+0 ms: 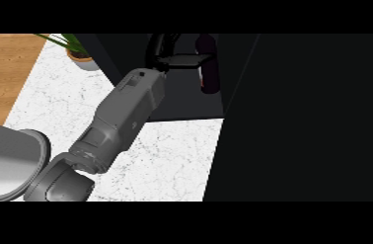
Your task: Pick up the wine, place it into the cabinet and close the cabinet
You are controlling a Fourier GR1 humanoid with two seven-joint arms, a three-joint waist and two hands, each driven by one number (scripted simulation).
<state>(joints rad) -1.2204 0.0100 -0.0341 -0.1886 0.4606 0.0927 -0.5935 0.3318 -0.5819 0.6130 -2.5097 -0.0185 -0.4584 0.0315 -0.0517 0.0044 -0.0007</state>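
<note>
Wine bottle (209, 70) stands upright inside the cabinet (182, 105), dark against the dark interior, near the cabinet's open front and toward its right side. The left hand (178, 60) is inside the cabinet too, just left of the bottle and reaching up against it. Whether the hand grips the bottle or merely rests beside it cannot be told, since black hand and black cabinet merge. Its grey forearm (128, 114) slants in across the cabinet's front edge. The cabinet's door (291, 114) is swung open, a tall dark panel to the right of the opening. Left of the cabinet sits a potted plant (79, 54). White marbled counter (175, 159) spreads before the cabinet, with a wooden floor (15, 65) beyond its left edge.
</note>
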